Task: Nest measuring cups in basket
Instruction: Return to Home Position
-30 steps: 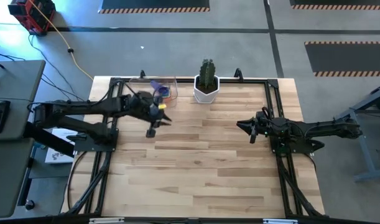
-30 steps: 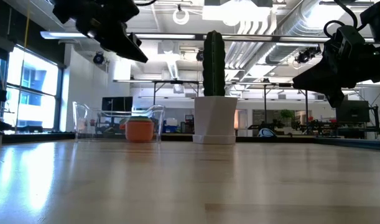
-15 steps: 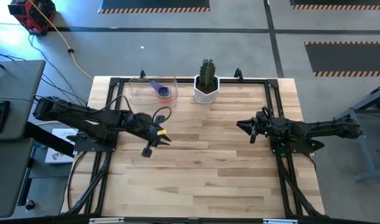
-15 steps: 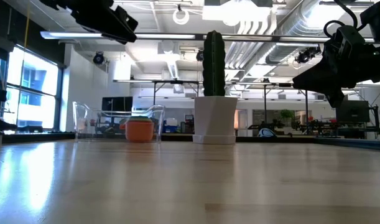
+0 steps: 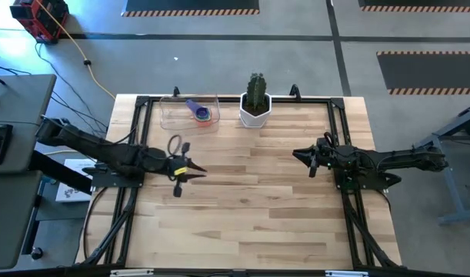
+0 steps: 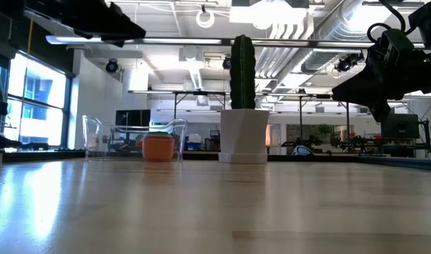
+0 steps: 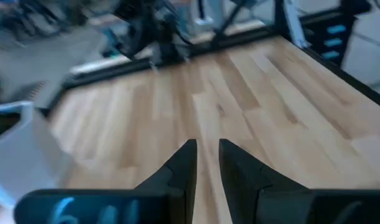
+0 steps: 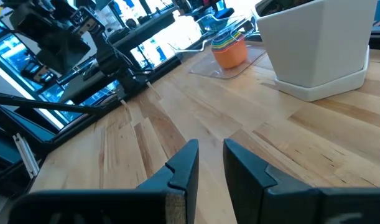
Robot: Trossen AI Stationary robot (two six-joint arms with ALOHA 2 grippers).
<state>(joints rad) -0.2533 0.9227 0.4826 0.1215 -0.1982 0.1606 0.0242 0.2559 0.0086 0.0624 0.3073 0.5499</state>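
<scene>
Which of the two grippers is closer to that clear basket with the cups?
Left. The left gripper hovers just in front of the basket; the right gripper waits across the table, beyond the cactus pot.

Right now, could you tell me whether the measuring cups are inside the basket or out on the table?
Inside: the measuring cups sit stacked within the clear basket.

One clear, low-walled rectangular plastic basket (image 5: 188, 112). One nested stack of coloured plastic measuring cups (image 5: 201, 113) inside; individual cups too small to count, orange outermost, purple handle on top. One white hexagonal pot with a green cactus (image 5: 255, 101). One pale wooden worktop (image 5: 258, 200). Two dark robot arms: one left gripper (image 5: 190, 171), one right gripper (image 5: 300, 158).
</scene>
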